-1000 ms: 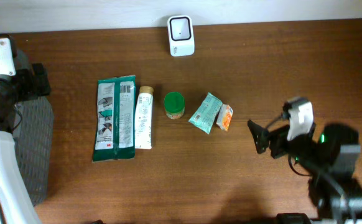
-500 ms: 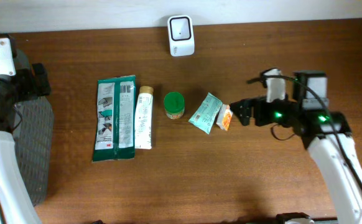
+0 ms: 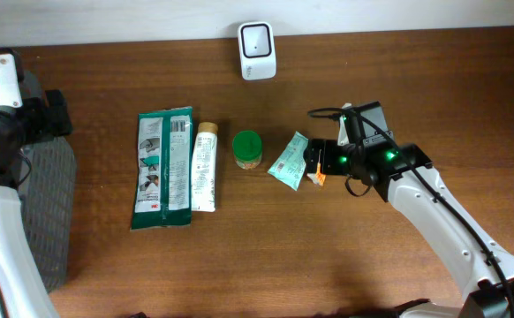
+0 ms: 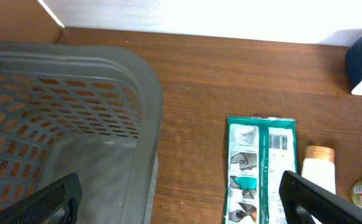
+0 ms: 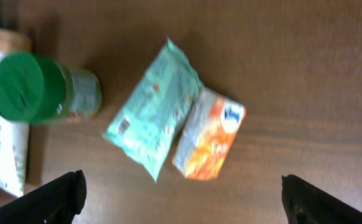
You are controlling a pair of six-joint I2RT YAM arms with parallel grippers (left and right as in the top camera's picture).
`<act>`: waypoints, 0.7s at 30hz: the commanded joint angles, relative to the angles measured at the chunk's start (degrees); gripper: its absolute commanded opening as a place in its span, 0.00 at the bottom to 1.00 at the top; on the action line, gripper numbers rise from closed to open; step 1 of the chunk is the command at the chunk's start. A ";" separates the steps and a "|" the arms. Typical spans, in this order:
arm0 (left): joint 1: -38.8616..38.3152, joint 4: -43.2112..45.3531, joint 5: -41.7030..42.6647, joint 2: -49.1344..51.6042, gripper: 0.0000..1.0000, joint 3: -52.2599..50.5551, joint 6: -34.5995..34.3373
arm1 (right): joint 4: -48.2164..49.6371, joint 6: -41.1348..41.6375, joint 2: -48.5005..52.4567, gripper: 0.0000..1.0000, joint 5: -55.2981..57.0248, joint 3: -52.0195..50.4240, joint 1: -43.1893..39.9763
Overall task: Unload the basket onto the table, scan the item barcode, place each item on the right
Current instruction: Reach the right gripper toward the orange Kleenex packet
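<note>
A dark wooden table [image 3: 239,256] against a pale wall carries a row of goods, with a white barcode scanner [image 3: 257,50] at the far edge. From overhead, the right gripper [image 3: 313,159] hangs over the small orange packet [image 3: 319,179], and the scanner is well beyond it. A teal packet [image 3: 288,162] touches the orange one on the gripper's far side.

The left wrist view shows the left gripper [image 4: 181,202] wide open and empty above a grey basket [image 4: 75,81].

In the right wrist view, the right gripper's jaws are spread wide with nothing between them and the orange packet lies flat just ahead. It is a soft rectangular pack with a blue logo, and no barcode shows on top. Nothing looks lifted or scanned; picking, turning and presenting are left.
</note>
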 commanded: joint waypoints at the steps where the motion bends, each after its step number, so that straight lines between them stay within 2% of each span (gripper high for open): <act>1: 0.31 0.07 0.85 0.00 0.99 0.15 0.90 | 1.86 -0.85 0.94 0.89 2.14 1.27 0.26; 8: 0.31 0.07 0.85 0.00 0.99 0.15 0.90 | 1.99 6.95 8.07 0.78 3.76 1.27 4.00; 13: 0.31 0.07 0.85 0.00 0.99 0.15 0.90 | 3.52 7.21 13.75 0.73 5.62 1.29 4.24; 21: 0.31 0.07 0.85 0.00 0.99 0.15 0.90 | -0.09 6.51 13.94 0.67 16.41 1.29 3.89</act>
